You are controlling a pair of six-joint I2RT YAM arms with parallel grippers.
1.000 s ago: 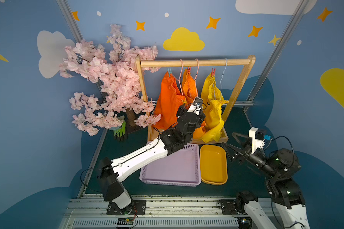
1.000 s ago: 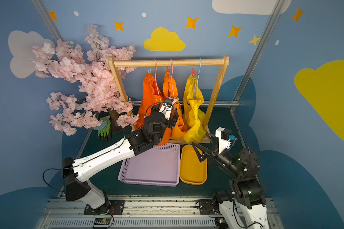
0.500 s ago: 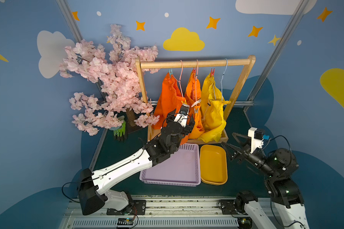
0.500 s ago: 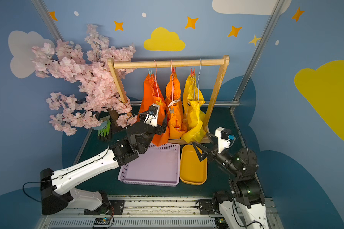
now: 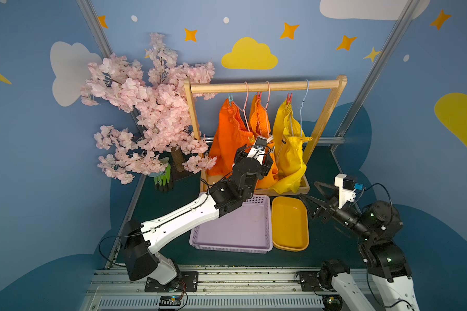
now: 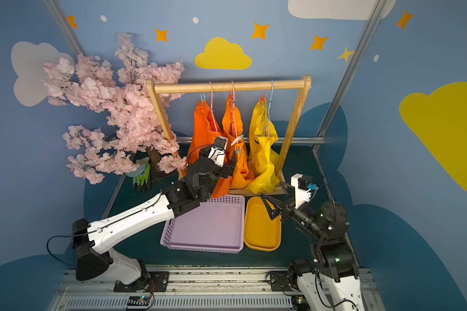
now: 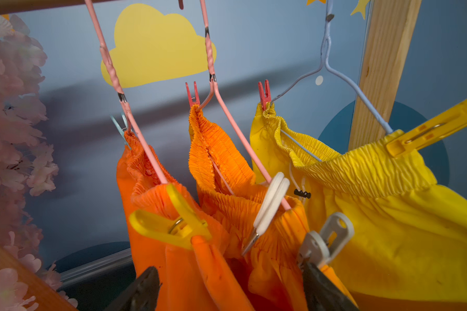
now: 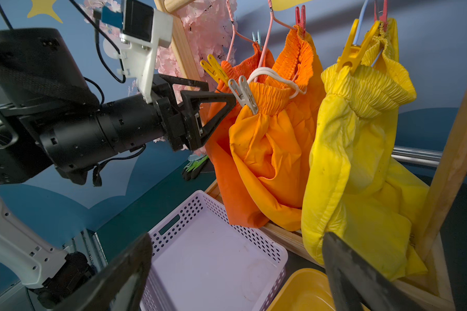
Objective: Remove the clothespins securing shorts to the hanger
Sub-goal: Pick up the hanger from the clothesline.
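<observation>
Three shorts hang on wire hangers from the wooden rack point(image 5: 267, 86): two orange point(image 5: 227, 140) point(image 5: 259, 118) and one yellow point(image 5: 291, 156). Red clothespins point(image 7: 192, 94) point(image 7: 264, 91) and a teal one point(image 7: 119, 126) grip the far waist ends. Yellow clothespins point(image 7: 173, 223) point(image 7: 429, 132) and a grey one point(image 7: 326, 239) grip the near ends. My left gripper point(image 7: 229, 285) is open under the two orange waists, one fingertip point(image 7: 316, 280) at the foot of the grey clothespin point(image 8: 243, 94). My right gripper point(image 8: 235, 272) hangs open and empty, off to the right above the trays.
A lilac basket point(image 5: 235, 229) and a yellow tray point(image 5: 289, 223) lie in front of the rack. A pink blossom tree point(image 5: 151, 107) stands at the left, close to the rack post. Green-and-black gloves point(image 5: 163, 177) lie at its foot.
The left arm dipped slightly left and down at the shorts, then came back up right to the middle orange pair. The right arm has hardly moved.
</observation>
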